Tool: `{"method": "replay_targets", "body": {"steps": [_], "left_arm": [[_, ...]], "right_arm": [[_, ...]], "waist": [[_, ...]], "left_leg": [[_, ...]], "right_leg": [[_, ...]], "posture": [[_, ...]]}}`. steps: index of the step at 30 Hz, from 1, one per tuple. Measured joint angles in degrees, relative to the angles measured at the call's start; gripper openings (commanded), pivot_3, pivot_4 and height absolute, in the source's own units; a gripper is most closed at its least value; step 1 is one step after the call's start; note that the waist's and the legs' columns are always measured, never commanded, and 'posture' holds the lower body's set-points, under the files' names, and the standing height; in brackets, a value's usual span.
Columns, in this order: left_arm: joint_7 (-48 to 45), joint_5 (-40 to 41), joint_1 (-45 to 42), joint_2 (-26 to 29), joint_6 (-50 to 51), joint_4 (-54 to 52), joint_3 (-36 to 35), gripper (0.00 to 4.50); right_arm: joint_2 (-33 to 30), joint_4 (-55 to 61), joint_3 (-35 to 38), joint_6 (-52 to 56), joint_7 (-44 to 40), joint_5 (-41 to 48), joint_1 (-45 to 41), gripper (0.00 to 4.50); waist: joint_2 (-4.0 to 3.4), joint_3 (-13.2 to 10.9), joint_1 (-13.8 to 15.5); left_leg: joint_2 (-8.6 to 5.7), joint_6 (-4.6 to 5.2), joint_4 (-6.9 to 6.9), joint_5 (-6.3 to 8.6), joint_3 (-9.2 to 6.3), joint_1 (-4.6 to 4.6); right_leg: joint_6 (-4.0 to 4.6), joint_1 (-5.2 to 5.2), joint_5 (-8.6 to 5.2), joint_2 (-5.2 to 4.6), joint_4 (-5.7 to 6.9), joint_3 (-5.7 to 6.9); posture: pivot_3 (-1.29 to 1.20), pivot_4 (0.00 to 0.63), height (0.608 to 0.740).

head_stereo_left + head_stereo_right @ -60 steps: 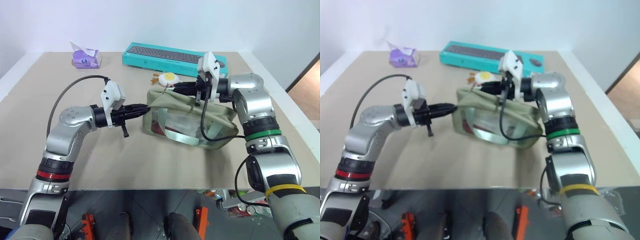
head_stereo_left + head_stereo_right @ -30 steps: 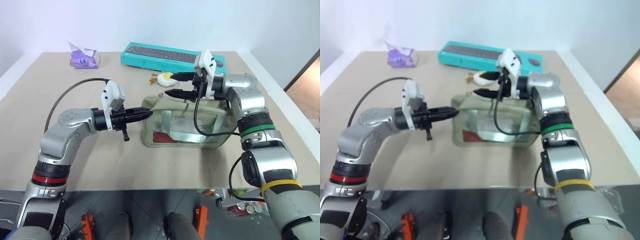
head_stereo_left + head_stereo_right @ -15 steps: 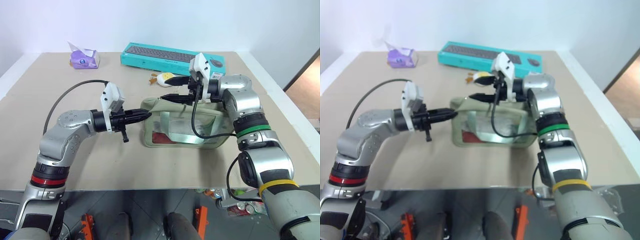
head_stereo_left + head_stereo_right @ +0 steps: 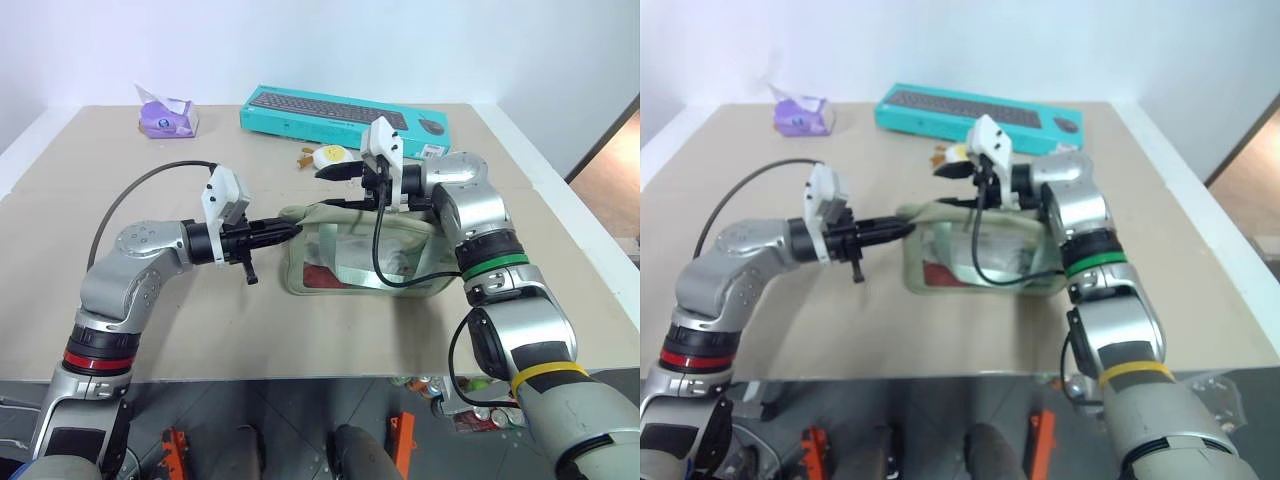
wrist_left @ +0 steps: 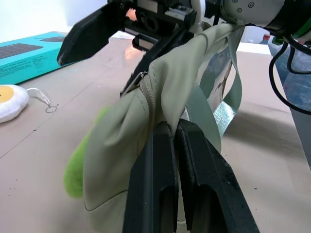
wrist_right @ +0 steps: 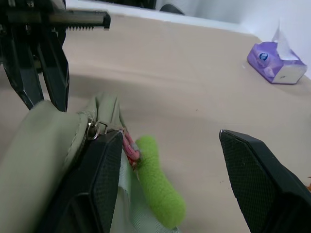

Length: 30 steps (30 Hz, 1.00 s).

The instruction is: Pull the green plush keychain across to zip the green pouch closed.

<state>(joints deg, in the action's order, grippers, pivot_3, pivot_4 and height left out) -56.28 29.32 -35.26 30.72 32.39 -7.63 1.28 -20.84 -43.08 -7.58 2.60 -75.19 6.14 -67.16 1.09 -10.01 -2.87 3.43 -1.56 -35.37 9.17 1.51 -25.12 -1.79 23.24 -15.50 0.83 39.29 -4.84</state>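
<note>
at the far left of the tabletop [image 4: 120, 300] stands a purple tissue box [image 4: 168, 115] with a white tissue poking out of its top. nearer and to its right, the left tool [image 4: 292, 230] reaches level toward the right, its two black fingers [image 5: 167, 194] pressed together and pinching the left end of the green pouch [image 4: 365, 255], right at the seam where the zipper runs. the pouch sits near the middle of the tabletop, a boxy sage-green bag with a clear side panel facing near, pale straps across it and something red showing through the plastic. in the left wrist view its fabric bunches up over the clamped fingers.

the green plush keychain [image 6: 158, 187] hangs at that same left end of the pouch, just off the corner, joined to the zipper's metal pull by a pink clasp [image 6: 130, 145]; in the left wrist view it shows as a lime-green fuzzy patch [image 5: 80, 162] beside the pouch's end.

above the pouch's top edge, the right tool [image 4: 335, 187] points toward the left, its fingers standing wide apart and holding nothing. in the right wrist view one finger lies against the pouch's top by the zipper pull and the other stands well off over bare tabletop, the keychain between them but not gripped.

just beyond the right tool lies a yellow-and-white egg trinket [image 4: 328, 155], and along the far edge a teal keyboard box [image 4: 345, 110].
</note>
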Motion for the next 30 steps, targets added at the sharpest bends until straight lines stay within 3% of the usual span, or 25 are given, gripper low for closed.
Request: {"method": "replay_targets", "body": {"steps": [10, 20, 30], "left_arm": [[-1.0, 0.1, 0.0, 0.4, 0.1, 0.0, 0.0, 0.00], [-1.3, -0.1, 0.0, 1.0, 0.1, 0.4, -0.9, 0.00], [-0.5, -0.4, 0.0, 0.3, -0.2, 1.0, -1.1, 0.00]], "right_arm": [[0.0, 0.0, -2.3, -3.5, -4.5, -1.9, -0.3, 3.28], [3.3, 2.4, -0.7, 0.9, -0.6, -1.9, 1.6, 3.28], [6.8, 2.4, -0.1, 2.3, 0.1, -1.2, 2.1, 0.03]], "waist": [[0.00, 0.0, 0.0], [0.02, 0.0, -0.6], [0.02, 0.0, -0.8]], "left_leg": [[0.00, 0.00, 0.00, 0.00, -0.01, 0.00], [0.23, -0.02, -0.01, -0.01, -0.01, 0.06], [0.26, -0.02, -0.01, -0.02, -0.02, 0.05]], "right_leg": [[0.00, -0.01, 0.00, 0.00, 0.00, 0.01], [0.16, 0.00, 0.09, 0.21, 0.00, 0.01], [0.16, 0.00, 0.09, 0.26, 0.02, 0.00]], "posture": [[0.00, 0.150, 0.740], [0.00, 0.150, 0.740], [0.00, 0.150, 0.740]]}}
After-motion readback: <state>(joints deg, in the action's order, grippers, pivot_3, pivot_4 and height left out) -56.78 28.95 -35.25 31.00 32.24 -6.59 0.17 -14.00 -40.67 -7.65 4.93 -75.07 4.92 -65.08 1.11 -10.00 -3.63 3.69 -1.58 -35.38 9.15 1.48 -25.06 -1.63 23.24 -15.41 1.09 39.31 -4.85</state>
